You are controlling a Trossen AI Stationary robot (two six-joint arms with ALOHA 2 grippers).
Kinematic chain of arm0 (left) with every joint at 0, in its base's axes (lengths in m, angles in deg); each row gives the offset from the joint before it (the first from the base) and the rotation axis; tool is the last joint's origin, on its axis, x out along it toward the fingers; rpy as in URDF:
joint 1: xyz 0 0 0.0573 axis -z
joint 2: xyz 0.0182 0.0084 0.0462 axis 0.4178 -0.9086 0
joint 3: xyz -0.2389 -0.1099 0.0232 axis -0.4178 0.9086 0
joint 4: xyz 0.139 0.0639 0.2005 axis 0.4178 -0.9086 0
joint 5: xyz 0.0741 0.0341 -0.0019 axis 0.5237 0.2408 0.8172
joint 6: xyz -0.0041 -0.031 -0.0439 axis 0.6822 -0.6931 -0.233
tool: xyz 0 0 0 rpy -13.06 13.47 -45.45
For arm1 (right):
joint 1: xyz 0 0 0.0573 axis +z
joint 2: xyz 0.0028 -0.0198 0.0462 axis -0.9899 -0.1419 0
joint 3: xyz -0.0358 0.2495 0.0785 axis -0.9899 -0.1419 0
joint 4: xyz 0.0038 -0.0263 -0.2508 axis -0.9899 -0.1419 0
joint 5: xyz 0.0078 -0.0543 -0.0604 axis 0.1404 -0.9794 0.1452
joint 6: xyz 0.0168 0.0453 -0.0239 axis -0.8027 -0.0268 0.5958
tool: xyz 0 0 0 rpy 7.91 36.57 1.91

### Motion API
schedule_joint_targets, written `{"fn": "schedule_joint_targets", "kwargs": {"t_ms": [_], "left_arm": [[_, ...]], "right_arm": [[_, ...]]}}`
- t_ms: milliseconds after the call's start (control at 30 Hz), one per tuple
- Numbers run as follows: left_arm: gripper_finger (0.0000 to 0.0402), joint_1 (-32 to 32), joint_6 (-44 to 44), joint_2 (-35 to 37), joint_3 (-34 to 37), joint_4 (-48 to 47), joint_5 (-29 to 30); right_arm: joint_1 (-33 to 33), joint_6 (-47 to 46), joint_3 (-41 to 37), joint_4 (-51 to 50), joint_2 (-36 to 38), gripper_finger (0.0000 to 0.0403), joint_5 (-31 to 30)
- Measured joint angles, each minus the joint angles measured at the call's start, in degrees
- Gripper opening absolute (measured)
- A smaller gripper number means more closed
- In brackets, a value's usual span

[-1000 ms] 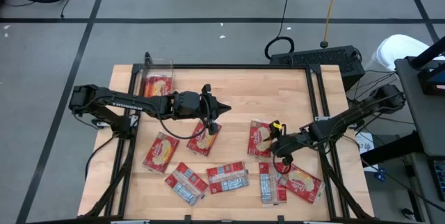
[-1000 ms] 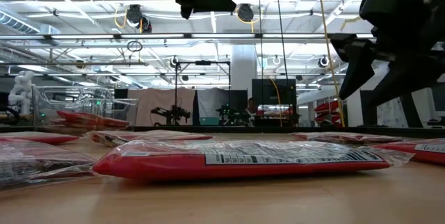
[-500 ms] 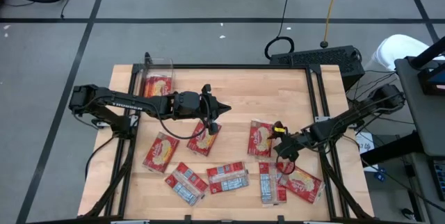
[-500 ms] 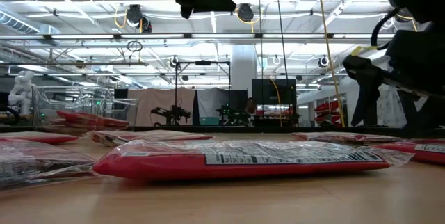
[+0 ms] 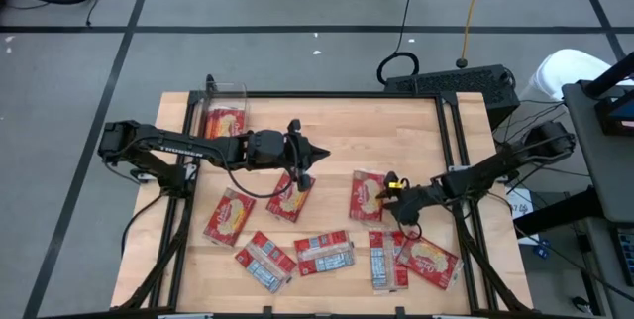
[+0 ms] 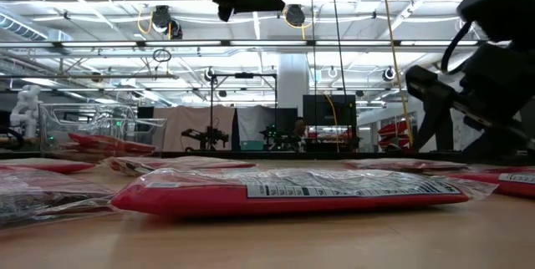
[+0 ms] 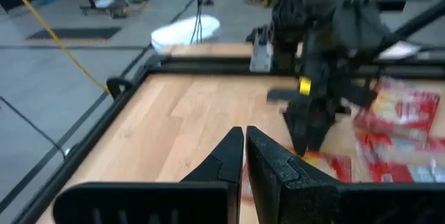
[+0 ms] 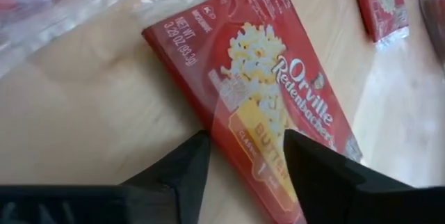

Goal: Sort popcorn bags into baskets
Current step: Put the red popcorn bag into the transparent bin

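Red popcorn bags are lying scattered across the wooden surface (image 5: 337, 131), with one sitting in the clear basket (image 5: 223, 111) at the far left corner. The right gripper (image 5: 388, 198) is hovering over a bag (image 8: 274, 106), fingers parted and straddling its edge. The left gripper (image 5: 309, 165) is waiting above another bag (image 5: 290, 196), fingers closed and empty.

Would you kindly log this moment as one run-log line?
right gripper: jaws open, over popcorn bag | left gripper: jaws shut, mid-table, empty | basket: holds one bag
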Motion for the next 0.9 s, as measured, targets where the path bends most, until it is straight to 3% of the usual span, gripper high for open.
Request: {"fn": "schedule_joint_targets", "kwargs": {"t_ms": [267, 467, 667, 900], "left_arm": [[0.0026, 0.00, -0.05, 0.04, 0.00, 6.00, 0.01], [0.0026, 0.00, -0.05, 0.04, 0.00, 7.67, 0.01], [0.0026, 0.00, -0.37, 0.04, -0.02, 8.72, 0.00], [0.0026, 0.06, -8.43, 0.04, -0.04, 2.12, -0.04]], "right_arm": [[-2.65, -0.17, -0.04, 11.38, -6.08, 0.0088, 2.82], [-3.04, -1.48, -0.13, 15.63, -6.57, 0.0012, 3.66], [-2.91, -3.01, -0.13, 17.38, -4.71, 0.0003, 1.47], [-2.16, -0.57, 0.12, 17.67, 0.48, 0.0001, -4.98]]}}
